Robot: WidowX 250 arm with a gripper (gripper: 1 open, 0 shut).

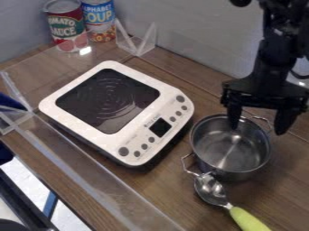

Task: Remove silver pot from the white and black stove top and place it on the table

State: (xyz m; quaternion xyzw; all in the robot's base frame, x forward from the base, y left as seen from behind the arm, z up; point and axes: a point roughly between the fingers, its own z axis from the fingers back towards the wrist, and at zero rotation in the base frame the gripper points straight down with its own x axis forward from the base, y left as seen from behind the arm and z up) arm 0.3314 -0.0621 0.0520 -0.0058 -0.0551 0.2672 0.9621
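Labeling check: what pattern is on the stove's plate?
Black with concentric rings on the stove top; only the camera view shows it.

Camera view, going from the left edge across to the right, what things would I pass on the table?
Food cans → stove top → silver pot, with the open claw above its right side.

Even, fairly bright indoor light falls from above; shadows are soft and short. The claw [261, 115] is a dark, slightly smeared shape, with a faint shadow below it inside the silver pot [229, 147], whose steel wall carries pale glare. Left of the claw, the stove top [117, 108] looks washed out. The picture is small and grainy, fine detail lost throughout.
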